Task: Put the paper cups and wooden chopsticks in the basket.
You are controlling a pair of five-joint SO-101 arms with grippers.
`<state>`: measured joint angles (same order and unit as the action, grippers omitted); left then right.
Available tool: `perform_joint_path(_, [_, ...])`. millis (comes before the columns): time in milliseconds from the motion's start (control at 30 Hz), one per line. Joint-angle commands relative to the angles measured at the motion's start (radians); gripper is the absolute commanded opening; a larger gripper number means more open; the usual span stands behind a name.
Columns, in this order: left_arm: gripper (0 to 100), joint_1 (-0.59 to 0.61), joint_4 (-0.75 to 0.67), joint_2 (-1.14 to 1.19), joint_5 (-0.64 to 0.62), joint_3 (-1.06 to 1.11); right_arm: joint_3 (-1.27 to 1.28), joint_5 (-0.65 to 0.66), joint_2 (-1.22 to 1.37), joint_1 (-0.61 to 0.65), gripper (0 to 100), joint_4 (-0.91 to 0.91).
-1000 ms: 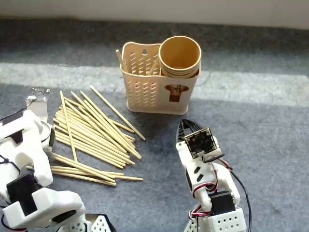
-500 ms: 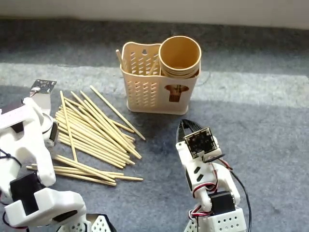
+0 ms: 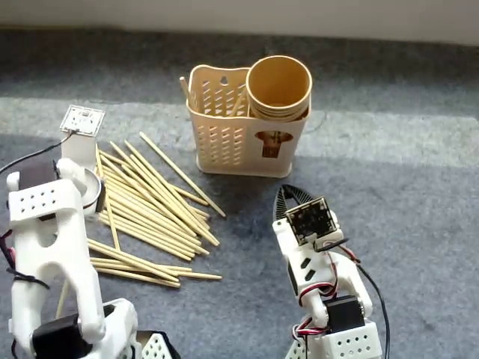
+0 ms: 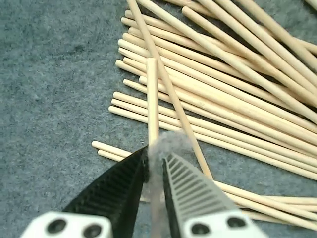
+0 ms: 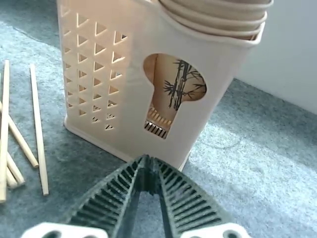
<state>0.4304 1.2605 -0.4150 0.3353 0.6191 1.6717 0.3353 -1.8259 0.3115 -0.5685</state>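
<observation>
Left claw pinching 1 chopstick, arm upright above chopstick pile.

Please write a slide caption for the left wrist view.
Left gripper shut on one chopstick, over the loose chopsticks on the grey carpet.

No readable text, numbers, labels or brand marks in any view. Only printed mark: a dark bamboo-stalk drawing (picture only, 0 letters) on a paper cup, seen through the keyhole-shaped opening in the basket wall. In the high view it is too small to make out.
</observation>
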Motion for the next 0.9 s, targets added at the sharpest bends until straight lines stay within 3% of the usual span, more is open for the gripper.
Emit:
perform_joint_path(0, [1, -0.044, 0.002, -0.041, -0.034, -0.007, 0.097, 0.012, -0.008, 0.008, 0.7, 0.002])
perform_joint_path(300, [1, -0.143, 0.002, -0.076, -0.06, -0.007, 0.097, 0.012, -0.008, 0.008, 0.7, 0.002])
perform_joint_path(867, [1, -0.325, 0.002, -0.441, -0.304, -0.01, 0.097, 0.012, -0.008, 0.008, 0.7, 0.002])
